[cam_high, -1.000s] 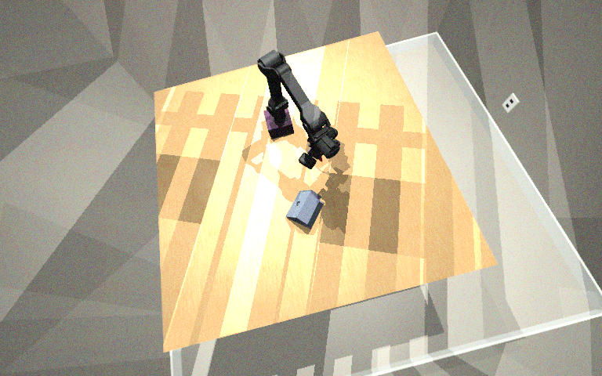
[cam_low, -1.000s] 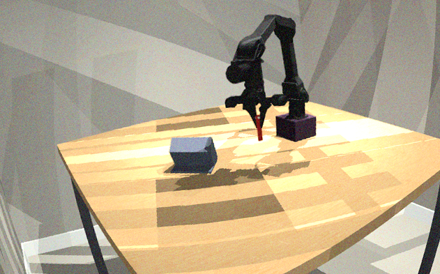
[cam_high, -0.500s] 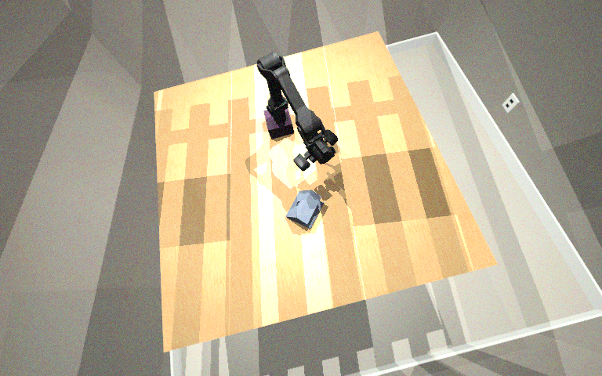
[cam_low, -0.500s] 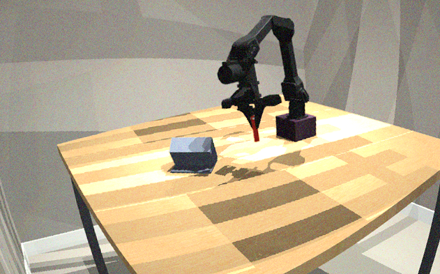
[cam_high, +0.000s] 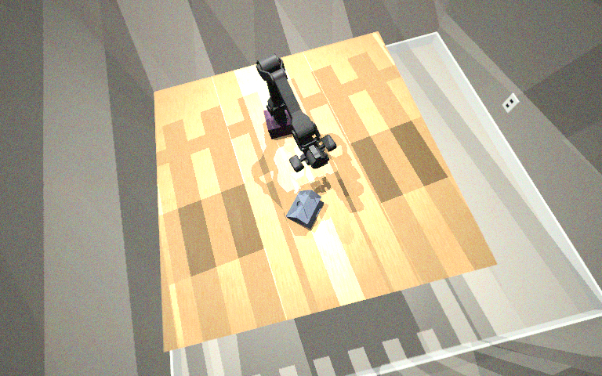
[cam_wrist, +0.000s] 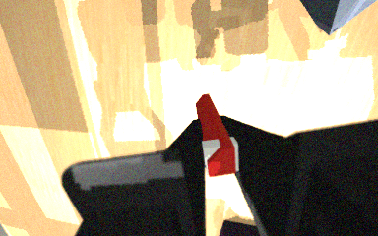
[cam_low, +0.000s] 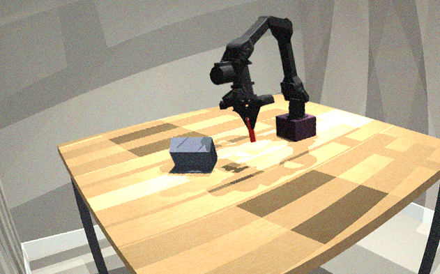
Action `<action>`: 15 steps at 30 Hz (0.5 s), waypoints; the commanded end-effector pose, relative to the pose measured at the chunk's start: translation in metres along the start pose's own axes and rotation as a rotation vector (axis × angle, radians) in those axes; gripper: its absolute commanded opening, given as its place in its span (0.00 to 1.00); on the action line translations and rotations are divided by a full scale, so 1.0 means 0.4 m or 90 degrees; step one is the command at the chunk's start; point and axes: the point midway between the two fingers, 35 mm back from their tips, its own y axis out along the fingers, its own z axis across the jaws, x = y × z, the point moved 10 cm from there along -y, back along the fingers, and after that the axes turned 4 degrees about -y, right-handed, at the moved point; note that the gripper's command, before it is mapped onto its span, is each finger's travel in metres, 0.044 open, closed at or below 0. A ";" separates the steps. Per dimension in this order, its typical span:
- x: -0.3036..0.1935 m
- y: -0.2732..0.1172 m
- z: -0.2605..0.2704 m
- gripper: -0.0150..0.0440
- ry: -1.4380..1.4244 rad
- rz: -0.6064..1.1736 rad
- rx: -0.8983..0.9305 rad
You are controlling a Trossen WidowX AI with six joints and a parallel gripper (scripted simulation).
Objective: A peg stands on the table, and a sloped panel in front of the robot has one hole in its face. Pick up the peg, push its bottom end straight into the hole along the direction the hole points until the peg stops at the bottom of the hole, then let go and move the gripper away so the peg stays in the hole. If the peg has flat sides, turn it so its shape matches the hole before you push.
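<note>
The wooden worktop [cam_high: 426, 247] [cam_low: 188, 243] is biggest. The black arm [cam_high: 286, 95] [cam_low: 287, 53] bends over it. Next, the blue-gray block [cam_high: 303, 209] [cam_low: 193, 153] with a sloped face sits on top, near the claw [cam_high: 316, 161] [cam_low: 251, 125] [cam_wrist: 209, 124]. The claw is squeezing the thin red peg [cam_low: 251, 135] [cam_wrist: 213, 120], its bottom end pointing down outside the block.

The sloped panel [cam_high: 303, 209] [cam_low: 193, 153] [cam_wrist: 346, 12] is cut off by the wrist view's edge, its hole is too small to tell its shape from above, and its holed face is turned out of sight in the exterior view.
</note>
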 end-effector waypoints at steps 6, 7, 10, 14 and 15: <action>0.003 0.000 -0.032 0.25 0.086 -0.010 0.024; 0.003 0.000 -0.035 0.25 0.095 -0.011 0.027; 0.004 0.000 -0.045 0.25 0.122 -0.014 0.034; 0.004 -0.001 -0.059 0.25 0.159 -0.017 0.044; 0.004 -0.001 -0.063 0.25 0.168 -0.018 0.047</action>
